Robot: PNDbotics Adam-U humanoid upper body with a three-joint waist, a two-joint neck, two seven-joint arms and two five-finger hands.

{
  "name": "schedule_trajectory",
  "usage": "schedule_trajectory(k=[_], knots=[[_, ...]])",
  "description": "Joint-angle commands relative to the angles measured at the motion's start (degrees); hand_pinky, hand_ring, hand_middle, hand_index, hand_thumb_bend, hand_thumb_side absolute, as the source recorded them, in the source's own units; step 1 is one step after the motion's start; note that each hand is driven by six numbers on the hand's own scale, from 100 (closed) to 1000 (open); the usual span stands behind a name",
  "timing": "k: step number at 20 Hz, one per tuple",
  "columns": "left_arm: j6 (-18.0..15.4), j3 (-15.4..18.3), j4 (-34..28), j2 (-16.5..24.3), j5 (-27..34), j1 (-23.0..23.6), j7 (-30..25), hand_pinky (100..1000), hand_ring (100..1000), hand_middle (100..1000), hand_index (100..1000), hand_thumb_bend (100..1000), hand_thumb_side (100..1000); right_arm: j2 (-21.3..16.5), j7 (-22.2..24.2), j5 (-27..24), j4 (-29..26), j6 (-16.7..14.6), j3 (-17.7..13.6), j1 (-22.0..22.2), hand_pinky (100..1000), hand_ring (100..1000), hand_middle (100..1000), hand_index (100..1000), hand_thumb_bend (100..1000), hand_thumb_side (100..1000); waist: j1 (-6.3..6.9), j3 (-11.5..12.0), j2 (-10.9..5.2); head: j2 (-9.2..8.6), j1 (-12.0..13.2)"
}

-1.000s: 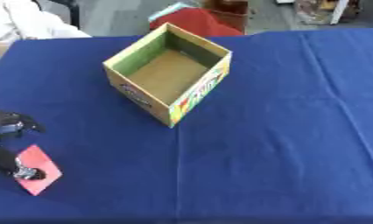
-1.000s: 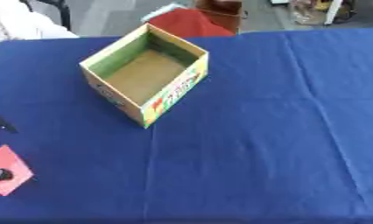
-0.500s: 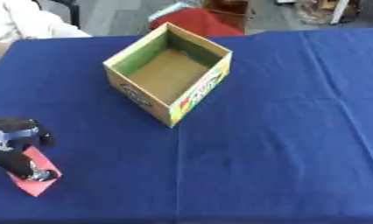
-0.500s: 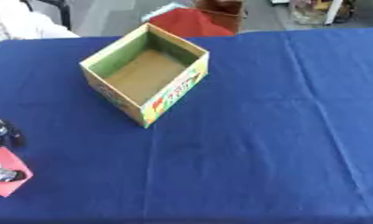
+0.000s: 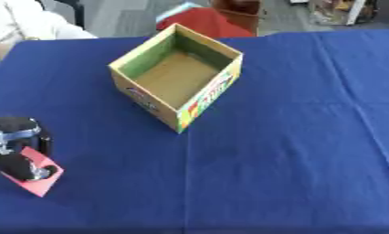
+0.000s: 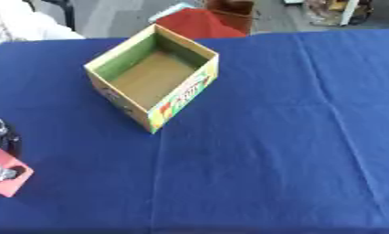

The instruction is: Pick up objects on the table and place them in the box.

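An open cardboard box (image 5: 176, 75) with green inner walls and a printed front stands empty on the blue tablecloth, left of centre and toward the back. At the left edge, near the front, my left hand (image 5: 18, 151) has its fingers curled round a flat red object (image 5: 39, 177), whose corner sticks out below the hand. The same red object (image 6: 7, 181) shows under the hand in the right eye view. The hand is well to the front left of the box. My right hand is out of both views.
The blue cloth (image 5: 293, 146) covers the whole table. Beyond the far edge stand a red thing (image 5: 206, 20) and a brown piece of furniture. A person in white sits at the far left corner, not touching anything.
My left hand has come further into view from the left edge, moving a little toward the box with the red object in it. The box has not moved.
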Motion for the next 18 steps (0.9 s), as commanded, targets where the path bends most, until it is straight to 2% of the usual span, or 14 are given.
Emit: schedule_trajectory(k=[1,5,10,16,17,18], knots=[[0.1,2.1,-2.3,2.8,0.3,-1.8,0.6,346,501,570,636,237,315,-1.1,-0.3,-0.1,-1.2,0.0,-0.4,-0.4,696,753,860,782,100,999,0.10,0.1,-0.86,0.53,0.0],[0.1,3.3,-4.5,3.2,0.5,-4.9,0.4,332,491,565,638,207,292,-1.3,-0.3,-0.1,-1.2,0.0,-0.3,-0.4,696,753,860,783,100,999,0.22,0.1,-1.02,0.68,-0.1],[-0.1,3.6,-4.8,2.8,1.2,-13.0,-0.9,315,481,556,638,175,277,-1.5,-0.1,-0.2,-1.2,0.0,-0.1,-0.4,696,753,860,782,100,998,0.39,0.0,-1.13,0.87,0.2],[-1.3,2.0,-0.6,-0.7,1.5,-23.6,-2.9,308,477,550,638,144,257,-1.6,0.2,-0.3,-1.2,0.0,0.1,-0.5,696,753,860,782,100,999,0.56,-0.2,-1.08,0.88,0.6],[-2.3,1.5,-0.1,-1.5,1.1,-25.4,-3.1,306,476,551,638,144,257,-1.6,0.2,-0.3,-1.2,0.0,0.1,-0.5,696,753,860,782,100,975,0.59,-0.3,-1.07,0.87,0.6],[-3.0,1.3,0.8,-2.5,0.4,-27.1,-3.2,306,476,549,638,139,249,-1.6,0.3,-0.4,-1.2,0.0,0.1,-0.5,696,753,861,782,100,999,0.58,-0.3,-1.04,0.79,0.6]])
